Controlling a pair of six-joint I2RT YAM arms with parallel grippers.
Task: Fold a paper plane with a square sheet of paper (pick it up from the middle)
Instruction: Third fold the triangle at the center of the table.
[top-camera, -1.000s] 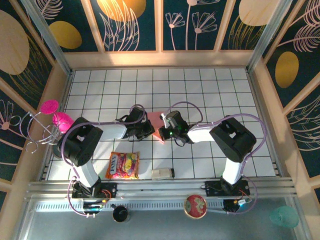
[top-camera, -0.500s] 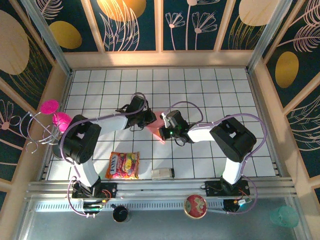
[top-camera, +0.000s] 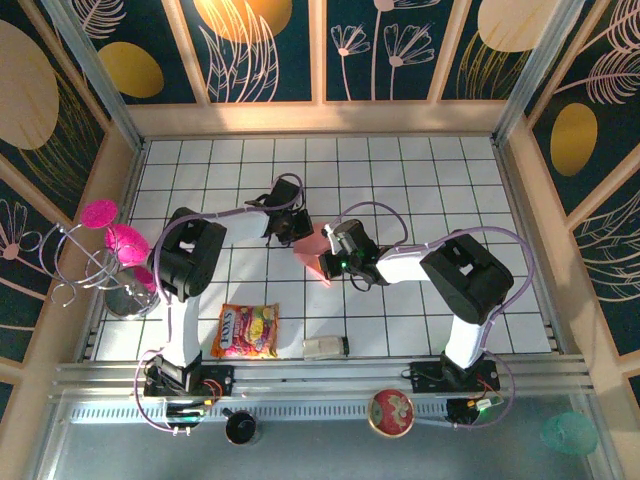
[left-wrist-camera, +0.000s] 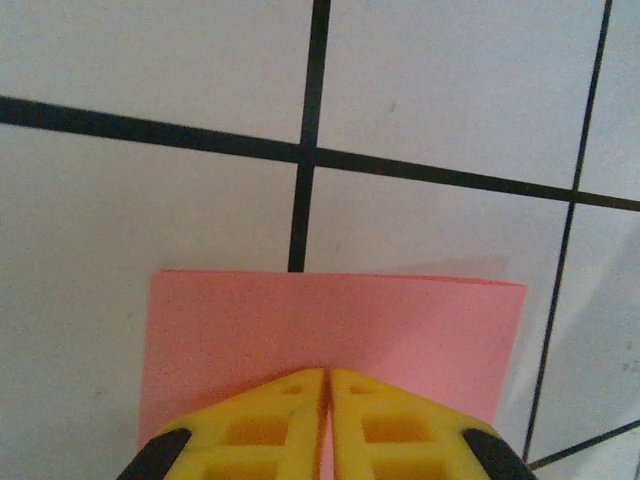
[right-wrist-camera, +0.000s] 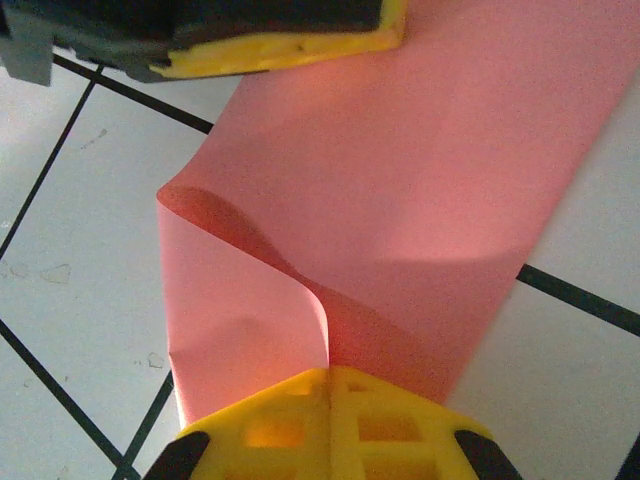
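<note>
The left end effector (top-camera: 291, 226), its fingers together, presses down on the far end of the square sheet of paper (top-camera: 308, 249). The sheet lies mid-way across the desk (top-camera: 420, 180), its long axis running toward the right end effector (top-camera: 326, 263), which is clamped on the near end's raised curl.

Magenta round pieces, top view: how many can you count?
3 magenta pieces on the wire stand at left: one higher in frame, another just below-right of it, the third lower down beside the left arm. More could be hidden.

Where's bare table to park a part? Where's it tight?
Free: far tile rows by the back wall; tiles right of the right arm. Tight: centre, left gripper and right gripper on the pink sheet; near-left, snack packet.
</note>
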